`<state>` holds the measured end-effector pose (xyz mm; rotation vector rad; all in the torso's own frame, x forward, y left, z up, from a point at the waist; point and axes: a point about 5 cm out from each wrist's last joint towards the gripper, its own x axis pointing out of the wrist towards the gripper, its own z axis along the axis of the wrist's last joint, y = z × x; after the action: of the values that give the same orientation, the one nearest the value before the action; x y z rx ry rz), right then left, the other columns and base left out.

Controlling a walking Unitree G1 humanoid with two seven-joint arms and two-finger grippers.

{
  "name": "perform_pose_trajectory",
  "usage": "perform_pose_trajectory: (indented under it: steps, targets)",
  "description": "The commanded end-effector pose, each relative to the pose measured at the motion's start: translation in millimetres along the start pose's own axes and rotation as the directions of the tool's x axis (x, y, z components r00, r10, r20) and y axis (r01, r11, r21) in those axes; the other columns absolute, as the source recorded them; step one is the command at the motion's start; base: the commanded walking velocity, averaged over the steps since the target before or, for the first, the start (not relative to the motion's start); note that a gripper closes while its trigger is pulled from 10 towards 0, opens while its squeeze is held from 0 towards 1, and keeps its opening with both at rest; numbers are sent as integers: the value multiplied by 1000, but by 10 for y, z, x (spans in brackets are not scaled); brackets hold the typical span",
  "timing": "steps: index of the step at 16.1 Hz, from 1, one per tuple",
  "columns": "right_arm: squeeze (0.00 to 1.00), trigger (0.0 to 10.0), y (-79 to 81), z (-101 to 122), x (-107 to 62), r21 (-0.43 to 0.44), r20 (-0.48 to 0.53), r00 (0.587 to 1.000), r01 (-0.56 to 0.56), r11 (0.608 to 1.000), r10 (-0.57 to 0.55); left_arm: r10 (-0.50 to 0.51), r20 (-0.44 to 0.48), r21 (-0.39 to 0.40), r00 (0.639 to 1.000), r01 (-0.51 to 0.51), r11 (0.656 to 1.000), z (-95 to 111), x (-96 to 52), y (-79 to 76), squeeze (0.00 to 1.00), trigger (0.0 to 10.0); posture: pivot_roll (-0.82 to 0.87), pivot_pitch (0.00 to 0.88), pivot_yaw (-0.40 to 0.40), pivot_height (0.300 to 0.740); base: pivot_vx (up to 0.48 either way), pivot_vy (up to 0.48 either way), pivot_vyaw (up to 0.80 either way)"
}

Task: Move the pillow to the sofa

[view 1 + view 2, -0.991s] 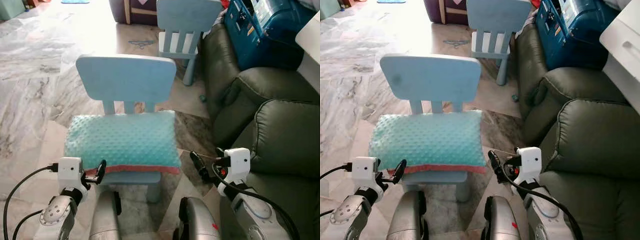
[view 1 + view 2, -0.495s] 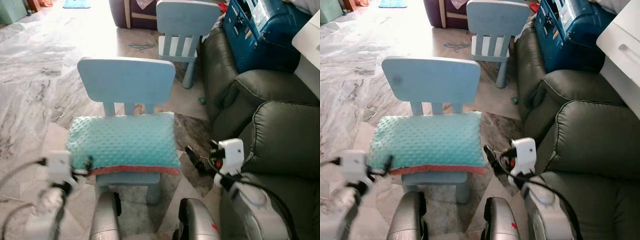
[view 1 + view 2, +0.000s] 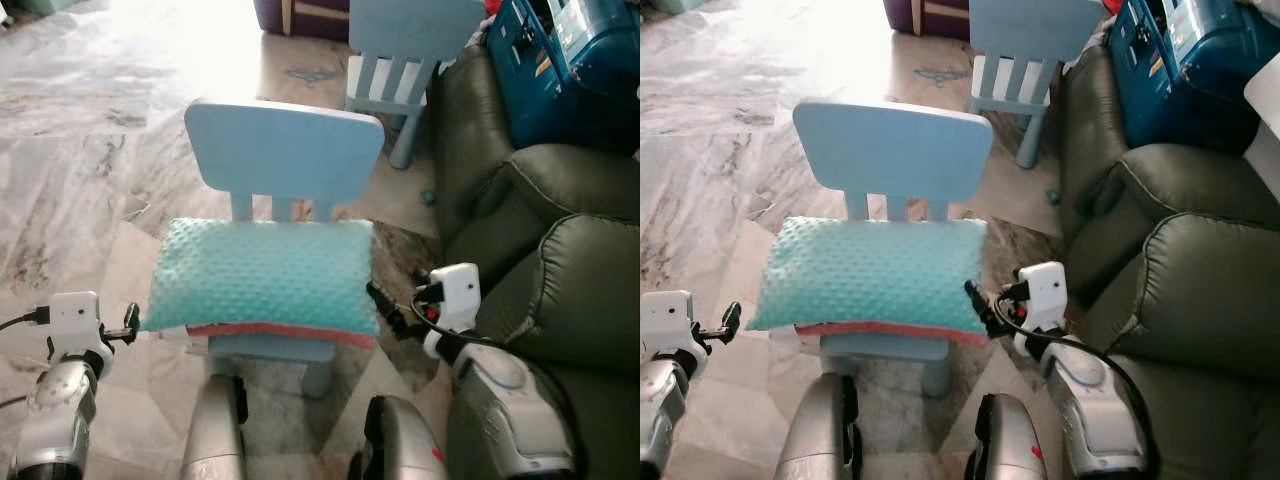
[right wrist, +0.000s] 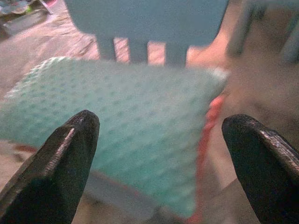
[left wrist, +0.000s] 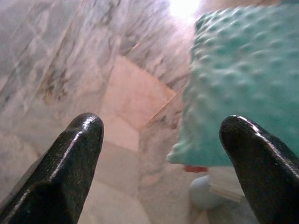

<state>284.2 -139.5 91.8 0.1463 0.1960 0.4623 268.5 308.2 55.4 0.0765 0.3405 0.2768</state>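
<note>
A teal dotted pillow (image 3: 265, 275) with a coral front edge lies flat on the seat of a small light-blue chair (image 3: 285, 150). The dark green sofa (image 3: 575, 290) stands just right of the chair. My left gripper (image 3: 129, 320) is low at the pillow's front left corner, slightly apart from it. In the left wrist view it (image 5: 163, 123) is open, with the pillow's corner (image 5: 233, 88) near one finger. My right gripper (image 3: 386, 306) is at the pillow's right end. In the right wrist view it (image 4: 162, 120) is open wide, facing the pillow (image 4: 117, 121).
A second blue chair (image 3: 415, 40) stands farther back beside the sofa arm. A blue case (image 3: 565, 60) rests on the sofa at the back right. Marble floor (image 3: 70, 150) stretches to the left. My silver legs (image 3: 215, 430) show under the chair's front.
The camera has shifted. My left gripper has swung outward to the left of the pillow's corner. My right gripper has come closer to the pillow's right end.
</note>
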Motion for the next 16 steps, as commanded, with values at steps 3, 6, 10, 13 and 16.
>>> perform_pose_trajectory:
  steps: [3,6,10,13,16]
  targets:
    - [0,10000,-21,-24,152,56,-44,998,-52,997,55,68,20,-12,997,-68,998,175,150,135,0,10000,-41,270,-84,613,0,0,0]
    - [0,10000,-84,23,241,0,-55,997,-51,999,50,72,38,3,997,-72,997,345,263,116,0,10000,-55,290,-88,613,0,0,0]
    - [0,10000,-127,-2,350,-13,-63,997,-34,999,33,46,2,-53,999,-46,998,392,359,18,0,10000,-56,297,-78,613,0,0,0]
    - [0,10000,-121,4,336,31,-13,1000,-22,999,22,6,10,-55,1000,-5,998,383,381,-98,0,10000,-60,292,-75,613,0,0,0]
    - [0,10000,-74,-36,213,55,28,1000,-1,998,-1,-29,36,-101,999,33,994,326,354,-134,0,10000,-60,265,-68,613,0,0,0]
